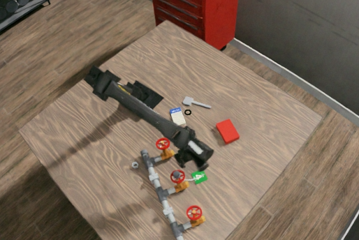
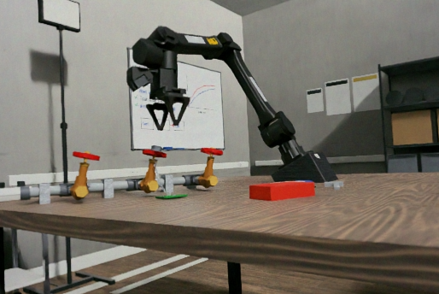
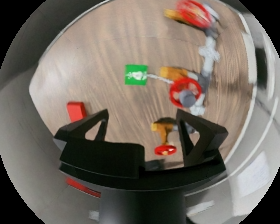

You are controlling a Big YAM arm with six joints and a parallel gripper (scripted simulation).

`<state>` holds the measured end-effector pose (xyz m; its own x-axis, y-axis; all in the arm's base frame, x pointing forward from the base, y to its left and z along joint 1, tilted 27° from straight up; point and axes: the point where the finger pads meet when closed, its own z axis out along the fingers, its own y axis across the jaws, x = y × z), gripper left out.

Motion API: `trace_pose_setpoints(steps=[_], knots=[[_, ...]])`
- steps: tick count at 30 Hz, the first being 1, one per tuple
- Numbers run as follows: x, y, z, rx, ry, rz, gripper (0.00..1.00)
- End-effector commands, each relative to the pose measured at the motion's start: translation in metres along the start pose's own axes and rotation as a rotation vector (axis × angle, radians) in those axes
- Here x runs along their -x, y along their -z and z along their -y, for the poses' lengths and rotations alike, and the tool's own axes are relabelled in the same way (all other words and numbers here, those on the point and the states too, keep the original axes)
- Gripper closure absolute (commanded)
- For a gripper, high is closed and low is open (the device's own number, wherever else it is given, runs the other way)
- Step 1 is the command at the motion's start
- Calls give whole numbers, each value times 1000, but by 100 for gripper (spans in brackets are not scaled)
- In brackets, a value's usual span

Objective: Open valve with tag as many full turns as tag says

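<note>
A grey pipe (image 1: 159,188) runs along the table's near left part and carries three brass valves with red handwheels: a far one (image 1: 163,144), a middle one (image 1: 177,176) and a near one (image 1: 194,213). A green tag (image 1: 199,177) lies on the table, chained to the middle valve; its marking is too small to read. My gripper (image 2: 167,126) is open and empty, pointing down, well above the pipe between the middle valve (image 2: 154,153) and the far valve (image 2: 211,151). In the wrist view the tag (image 3: 135,74) and the middle handwheel (image 3: 184,90) lie ahead of the fingers.
A red block (image 1: 227,130) lies right of the arm. A small card box (image 1: 177,116), a black ring (image 1: 188,111) and a grey key-like piece (image 1: 195,102) lie behind it. A grey nut (image 1: 133,163) sits left of the pipe. A red cabinet (image 1: 197,17) stands beyond the table.
</note>
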<state>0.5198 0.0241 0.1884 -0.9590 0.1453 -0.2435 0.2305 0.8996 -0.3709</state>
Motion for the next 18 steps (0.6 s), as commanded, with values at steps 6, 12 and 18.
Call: trace_pose_setpoints(steps=[6,12,18], knots=[[2,3,74,44,-618,129,0],[-3,-9,68,71,-1063,196,0],[9,4,76,81,-1125,211,0]])
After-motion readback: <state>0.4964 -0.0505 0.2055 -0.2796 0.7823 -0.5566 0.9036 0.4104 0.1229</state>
